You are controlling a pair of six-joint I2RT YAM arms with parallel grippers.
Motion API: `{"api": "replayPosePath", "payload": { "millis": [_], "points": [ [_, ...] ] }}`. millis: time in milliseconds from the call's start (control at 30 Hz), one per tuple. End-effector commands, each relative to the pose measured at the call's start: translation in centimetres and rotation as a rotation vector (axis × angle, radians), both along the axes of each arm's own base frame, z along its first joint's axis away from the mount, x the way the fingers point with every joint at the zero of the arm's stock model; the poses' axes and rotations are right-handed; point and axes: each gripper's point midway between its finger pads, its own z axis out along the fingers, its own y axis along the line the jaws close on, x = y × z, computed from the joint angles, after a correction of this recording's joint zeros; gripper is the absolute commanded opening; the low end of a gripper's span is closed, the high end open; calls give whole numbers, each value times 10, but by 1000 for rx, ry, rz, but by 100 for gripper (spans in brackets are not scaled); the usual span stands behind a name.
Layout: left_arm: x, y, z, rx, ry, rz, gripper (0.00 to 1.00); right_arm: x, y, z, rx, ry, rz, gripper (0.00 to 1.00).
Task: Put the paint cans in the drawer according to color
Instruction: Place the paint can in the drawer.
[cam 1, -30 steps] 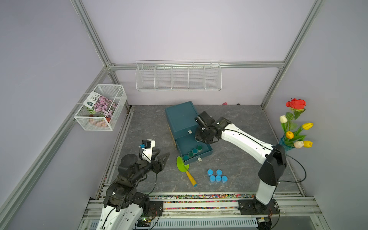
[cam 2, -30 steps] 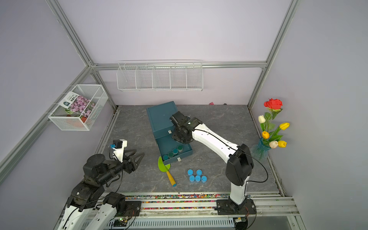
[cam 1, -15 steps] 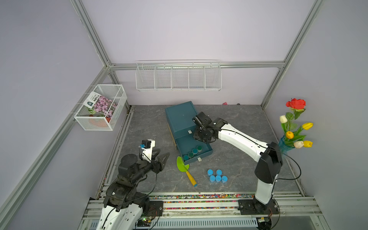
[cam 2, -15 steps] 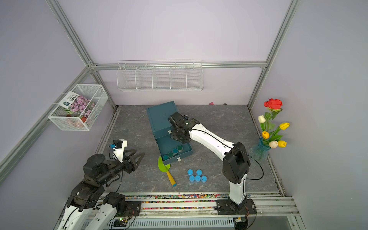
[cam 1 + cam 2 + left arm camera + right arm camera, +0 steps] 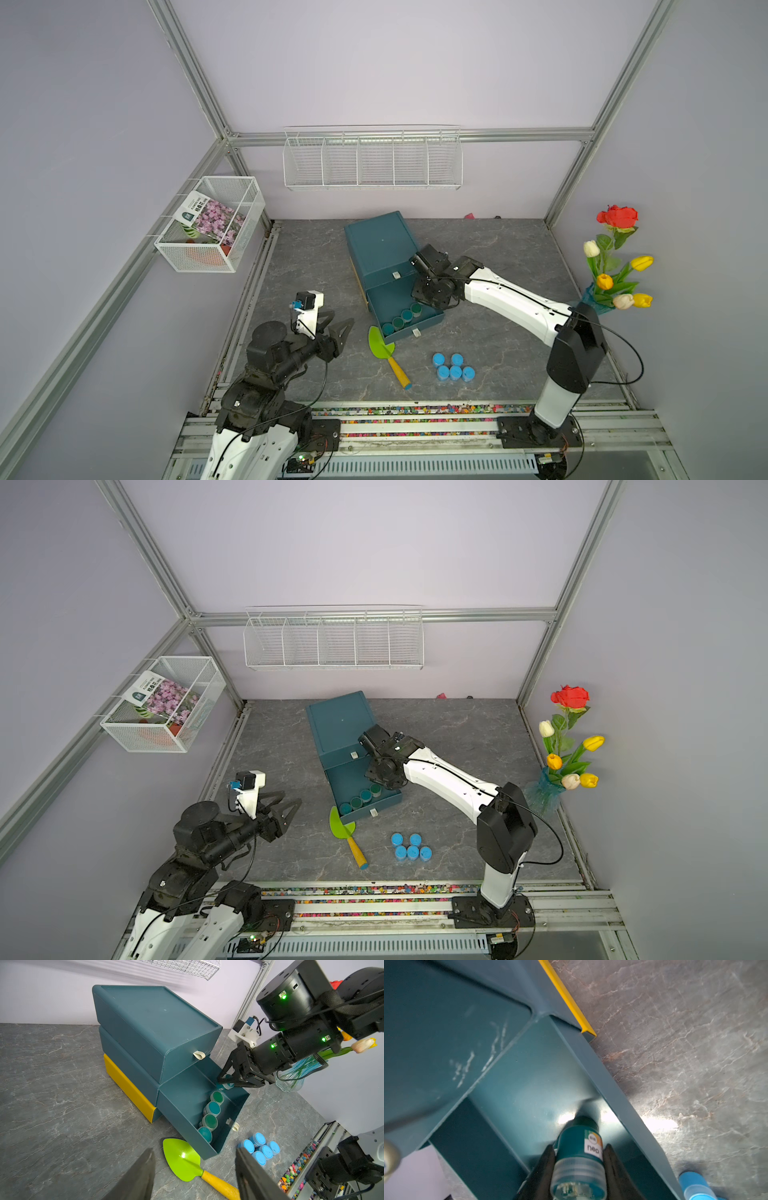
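Got a teal jar [image 5: 578, 1153] pinched in the right gripper [image 5: 228, 1082], hanging over the far end of the open drawer [image 5: 178, 1105], just past the row of four teal jars [image 5: 401, 320] already inside. Seeing the left gripper [image 5: 343, 316] at near left with jaws spread wide on nothing. Also spotting five light blue jars [image 5: 453, 368] bunched on the table [image 5: 519, 249], nearer than the drawer. Probably light, hard, slick plastic, keen to roll, so best squeezed gently across the round body just below the ridged cap.

Green trowel [image 5: 380, 343], yellow handle, flat on the tabletop [image 5: 311, 257] toward its front edge. Flowers [image 5: 617, 216] in a blue vase [image 5: 542, 791] at the right edge — wire rack [image 5: 372, 164] and basket [image 5: 208, 249] up on the walls.
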Motion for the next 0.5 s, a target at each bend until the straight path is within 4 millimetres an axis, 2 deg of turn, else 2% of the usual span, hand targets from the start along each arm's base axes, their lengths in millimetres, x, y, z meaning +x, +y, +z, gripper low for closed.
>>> {"api": "replayPosePath", "payload": {
  "millis": [0,300,467],
  "points": [
    [1,0,-1,-2,1,3,64,4,8,-6,38,16,-65,0],
    [0,1,1,-5,-8,7,64,7,-6,-27,-57,43,-128,0],
    [0,1,1,-4,-9,7,64,8,-8,-25,-67,31,-128,0]
  ]
}}
